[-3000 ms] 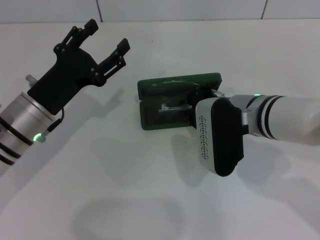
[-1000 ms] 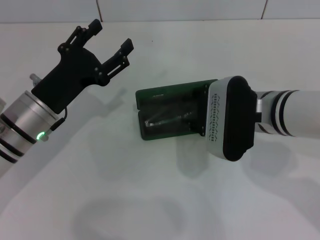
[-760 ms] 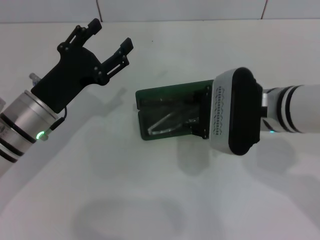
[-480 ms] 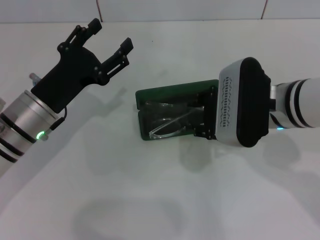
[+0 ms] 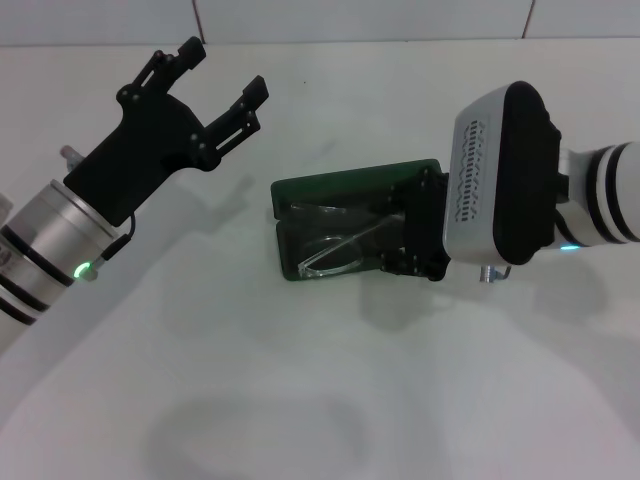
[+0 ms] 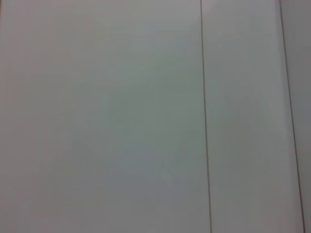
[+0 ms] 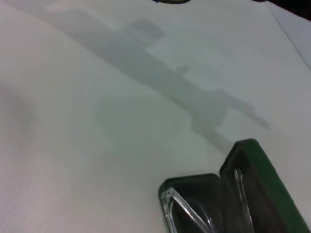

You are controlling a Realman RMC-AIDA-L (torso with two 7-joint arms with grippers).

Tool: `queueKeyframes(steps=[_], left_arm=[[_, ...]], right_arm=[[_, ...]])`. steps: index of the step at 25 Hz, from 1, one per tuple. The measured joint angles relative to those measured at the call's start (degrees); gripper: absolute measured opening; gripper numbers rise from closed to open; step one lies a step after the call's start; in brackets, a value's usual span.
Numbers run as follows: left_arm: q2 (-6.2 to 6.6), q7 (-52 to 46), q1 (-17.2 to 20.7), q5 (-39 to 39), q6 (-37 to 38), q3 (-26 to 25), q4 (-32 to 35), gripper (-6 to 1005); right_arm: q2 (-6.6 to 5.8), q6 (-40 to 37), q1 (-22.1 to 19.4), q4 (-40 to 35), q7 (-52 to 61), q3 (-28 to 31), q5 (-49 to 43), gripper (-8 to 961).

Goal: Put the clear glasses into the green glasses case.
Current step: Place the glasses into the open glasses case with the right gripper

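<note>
We see the green glasses case (image 5: 345,225) lying open mid-bench (image 5: 300,400), with the clear glasses (image 5: 335,250) inside its near half. Our right hand (image 5: 420,235) sits at the case's right end; we cannot tell how it stands. Our left hand (image 5: 218,85) hovers far left, spread wide, holding nothing.

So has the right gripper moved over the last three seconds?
Yes. The right gripper has risen a little and opened wider, still over the green case's right end, leaving the glasses inside.

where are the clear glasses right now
In the head view the clear glasses lie inside the open green glasses case at the table's middle, just left of the right end effector.
</note>
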Motion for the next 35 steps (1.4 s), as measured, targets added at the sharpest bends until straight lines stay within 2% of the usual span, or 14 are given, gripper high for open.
queueKeyframes(steps=[5, 10, 16, 20, 29, 35], left_arm=[[0.0, 0.0, -0.4, 0.0, 0.0, 0.0, 0.0, 852], [0.0, 0.0, -0.5, 0.1, 0.0, 0.0, 0.0, 852], [0.0, 0.0, -0.2, 0.1, 0.0, 0.0, 0.1, 852], [0.01, 0.0, 0.0, 0.1, 0.1, 0.0, 0.3, 852], [-0.03, 0.0, -0.5, 0.1, 0.1, 0.0, 0.5, 852], [0.02, 0.0, -0.6, 0.1, 0.1, 0.0, 0.5, 852]], right_arm=[[0.24, 3.3, 1.2, 2.9, -0.8, -2.1, 0.3, 460], [0.24, 3.5, 2.9, 4.7, -1.2, -3.8, 2.3, 458], [0.13, -0.8, 3.6, 4.6, -4.4, -3.7, 9.2, 457], [0.27, -4.1, 6.7, 8.3, -4.4, -3.2, 11.6, 457], [0.35, -0.5, 13.7, 19.7, -3.8, -3.9, 15.0, 457], [0.32, 2.1, 14.6, 21.3, -3.7, -5.0, 15.2, 457]])
